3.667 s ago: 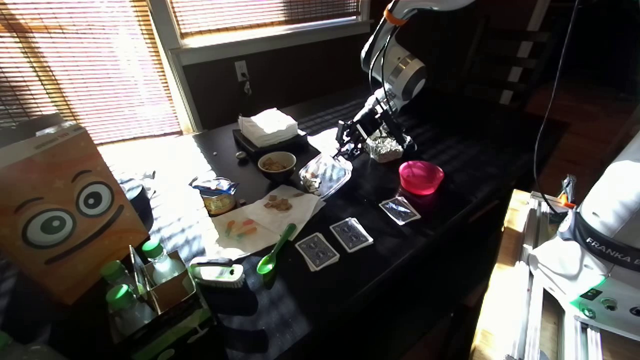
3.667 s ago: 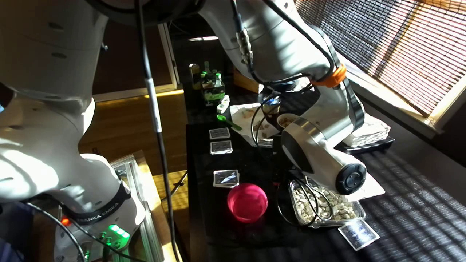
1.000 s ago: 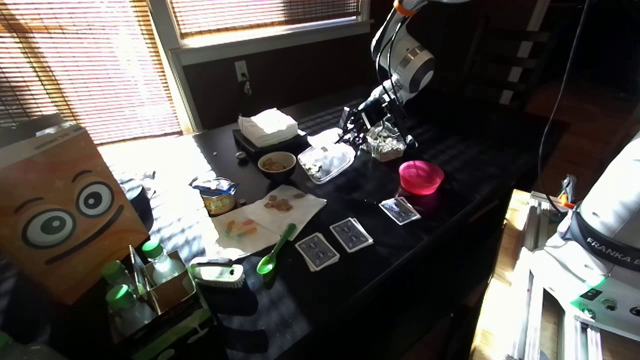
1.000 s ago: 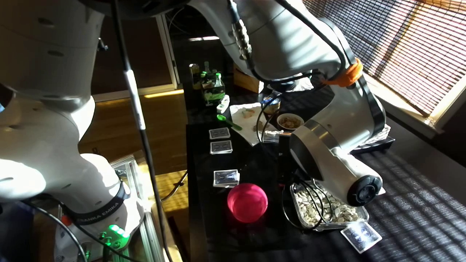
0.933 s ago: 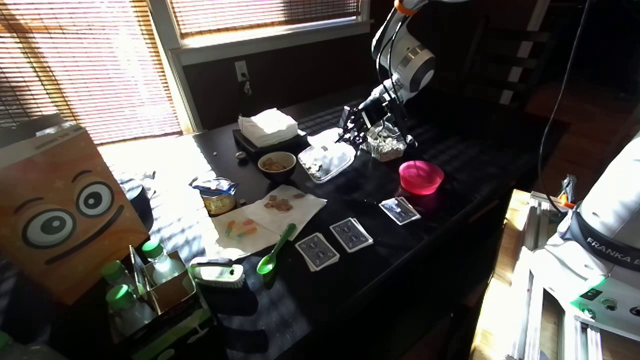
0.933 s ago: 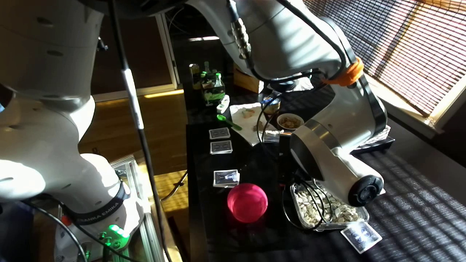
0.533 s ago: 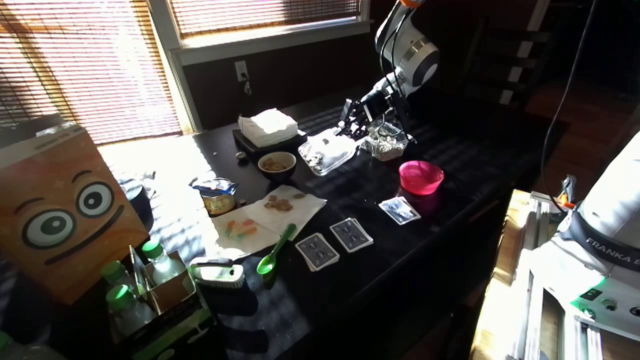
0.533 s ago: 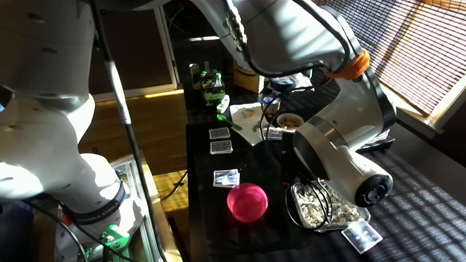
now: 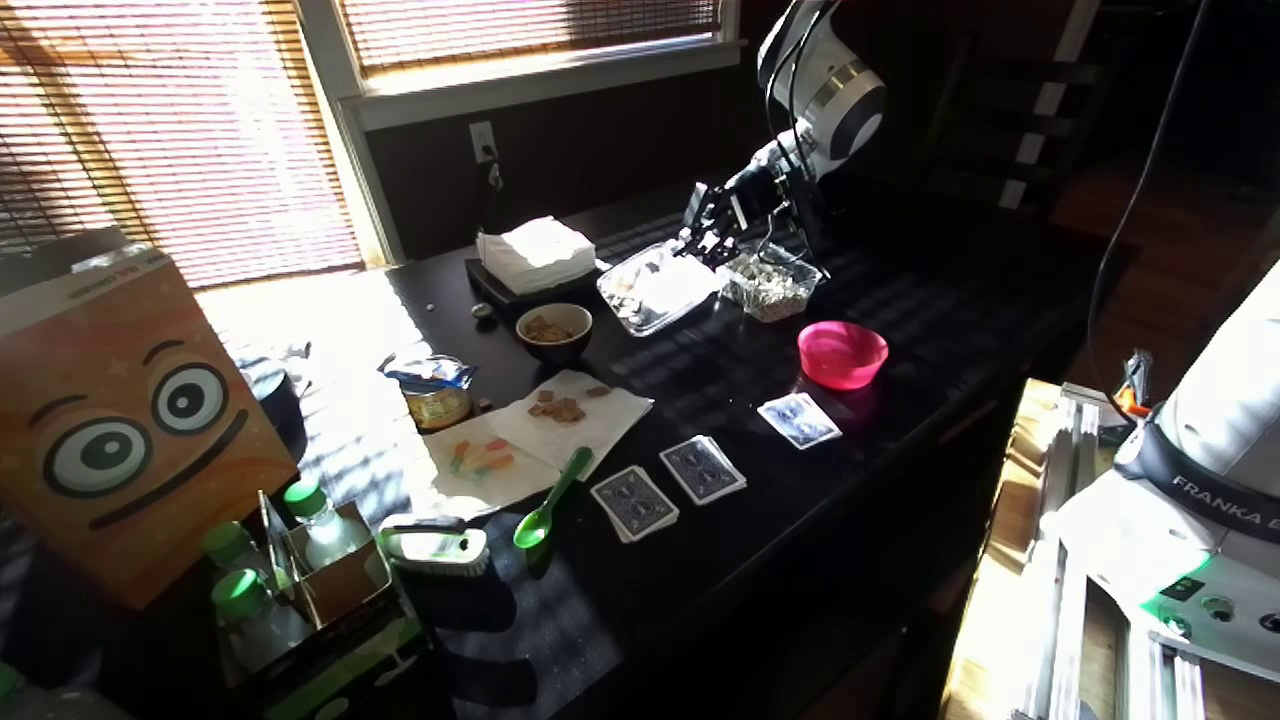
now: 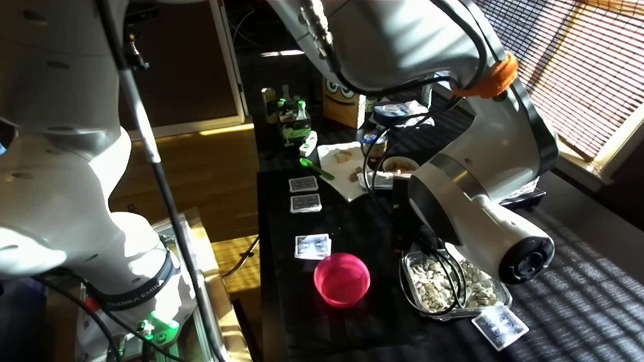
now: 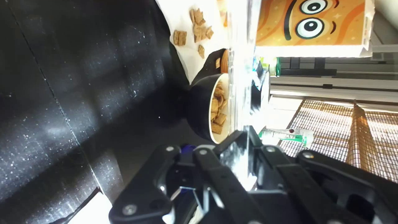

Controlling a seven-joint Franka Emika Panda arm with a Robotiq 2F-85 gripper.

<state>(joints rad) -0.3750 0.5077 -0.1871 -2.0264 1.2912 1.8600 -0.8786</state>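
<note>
Clear rectangular plastic tray (image 9: 660,288) and black two-finger gripper (image 11: 243,136) have shifted together, jaws clamped narrow on it. Mid-carry, I'd say; next move calls for steadiness.

Remotely, I identified a home: playing cards (image 9: 634,503) lay on the table (image 9: 705,400); woven blinds (image 9: 180,130) hung beyond it.

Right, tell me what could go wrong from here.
The gripper pinches the clear tray by just one edge, so it might twist or slip.
Pale pieces lie in the tray and could slide out if it tips.
The dark bowl sits near the tray's far end; a swing might knock it.
</note>
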